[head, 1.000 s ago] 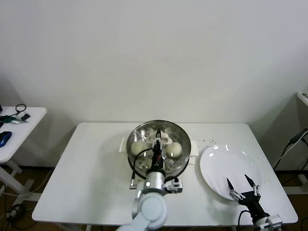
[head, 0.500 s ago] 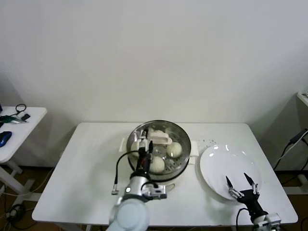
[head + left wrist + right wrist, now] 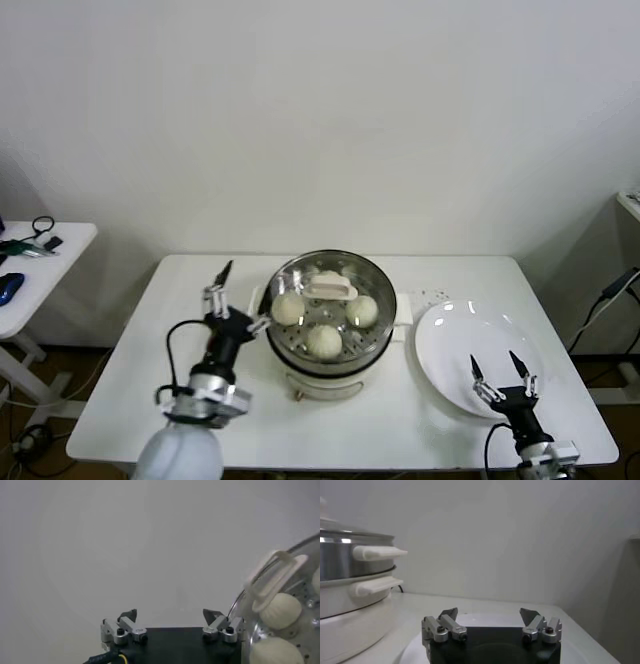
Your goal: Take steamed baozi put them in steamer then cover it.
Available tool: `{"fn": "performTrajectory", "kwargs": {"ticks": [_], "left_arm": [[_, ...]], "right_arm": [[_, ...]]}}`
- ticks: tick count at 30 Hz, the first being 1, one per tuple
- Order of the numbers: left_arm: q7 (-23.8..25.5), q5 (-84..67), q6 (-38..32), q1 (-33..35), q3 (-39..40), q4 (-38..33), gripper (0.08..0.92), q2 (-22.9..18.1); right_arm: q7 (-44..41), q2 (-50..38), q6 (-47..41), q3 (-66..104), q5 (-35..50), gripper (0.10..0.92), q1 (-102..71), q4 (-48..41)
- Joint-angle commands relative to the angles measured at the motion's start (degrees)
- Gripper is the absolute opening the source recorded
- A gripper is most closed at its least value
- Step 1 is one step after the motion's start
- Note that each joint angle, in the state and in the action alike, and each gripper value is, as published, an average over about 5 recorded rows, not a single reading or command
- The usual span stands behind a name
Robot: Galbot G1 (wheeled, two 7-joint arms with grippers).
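The steamer (image 3: 283, 335), a shiny steel basket on a cream-white pot base, stands mid-table. The cover's glass (image 3: 345, 325) lies on it, its cream handle (image 3: 330, 290) at the centre. Several baozi show through the glass, among them one on the left (image 3: 288, 308), one at the front (image 3: 324, 341) and one on the right (image 3: 363, 310). My left gripper (image 3: 238, 298) is open and empty just left of the steamer. In the left wrist view it (image 3: 170, 614) sits beside the cover handle (image 3: 272, 577) and a baozi (image 3: 282, 611). My right gripper (image 3: 493, 358) is open and empty over the plate's front edge.
A flat white plate (image 3: 470, 330) lies right of the steamer, with nothing on it; its rim shows in the right wrist view (image 3: 415, 647) beside the pot base (image 3: 345, 620). A side table (image 3: 30, 270) with cables stands at far left. A wall is close behind the table.
My left gripper has drawn back from the cover handle over the steamer to the table left of it, leaving the cover in place. The right gripper has hardly moved.
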Motion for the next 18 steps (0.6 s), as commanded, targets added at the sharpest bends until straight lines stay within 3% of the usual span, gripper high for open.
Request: {"fn": "performTrajectory", "kwargs": {"ticks": [1, 8, 12, 18], "left_arm": [[-5.4, -17.7, -11.1, 6.7, -10.8, -3.3, 0.823, 0.3], [-1.5, -44.8, -18.9, 17.0, -24.3, 2.5, 0.823, 0.4], [0.0, -47.9, -26.7, 21.2, -24.0, 8.6, 0.823, 1.1], [1.2, -48.3, -31.2, 21.2, -20.2, 14.3, 0.823, -0.3]], "right_arm": [[1.3, 1.4, 2.4, -0.3, -0.7, 0.823, 0.6, -0.8], [1.4, 1.5, 2.2, -0.8, -0.6, 0.823, 0.9, -1.4], [1.4, 1.6, 2.0, -1.1, -0.6, 0.823, 1.1, -1.5], [1.5, 1.6, 1.9, -1.4, -0.6, 0.823, 1.4, -1.7]]}}
